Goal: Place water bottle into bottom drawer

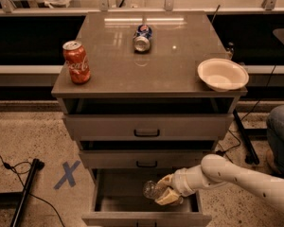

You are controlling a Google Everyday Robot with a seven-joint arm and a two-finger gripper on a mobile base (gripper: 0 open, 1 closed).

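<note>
While the white arm (246, 181) reaches in from the lower right, the gripper (164, 191) sits over the open bottom drawer (146, 218), right-of-centre in its cavity. Its tan fingers (167, 199) are clamped on the water bottle (152, 189), one above and one below, with the clear ribbed body sticking out to the left of them. The bottle looks roughly sideways and seems to be held a little above the drawer floor, though contact with the floor is hard to judge from this angle; the cap end is not readable. The drawer is pulled out toward the camera, its plain front panel along the bottom edge of the view and its dark inside showing to the left of the bottle. Above it are the middle drawer (146, 159) and the top drawer (146, 126), each with a small black handle. On the cabinet top (118, 72) a red Coca-Cola can (76, 62) stands upright near the left front corner. A blue Pepsi can (142, 37) lies on its side toward the back centre, well apart from the red one. A white bowl (222, 73) sits at the right front corner, overhanging the edge slightly. On the speckled floor left of the cabinet there is a blue tape X (67, 174), with a black pole (23, 193) and a thin cable beside it. A jeans-clad leg (280, 129) shows at the right edge.
</note>
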